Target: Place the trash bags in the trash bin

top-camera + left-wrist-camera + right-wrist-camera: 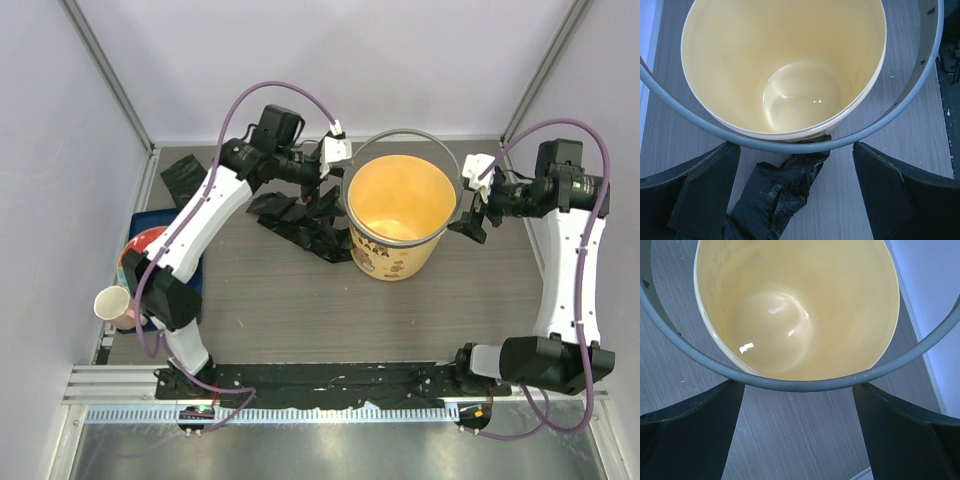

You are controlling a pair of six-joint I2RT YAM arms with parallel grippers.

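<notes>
Grey table (250, 300), trash bin (396, 258) between wide-apart left gripper (322, 186) and right gripper (472, 210), trash bags (298, 222) at its left

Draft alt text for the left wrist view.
Looking down into the empty cream-yellow trash bin, with a grey hoop arcing around its near side. Below it, a crumpled black trash bag lies on the grey wood-grain table beside the bin, between the wide-open fingers of the left gripper.
</notes>
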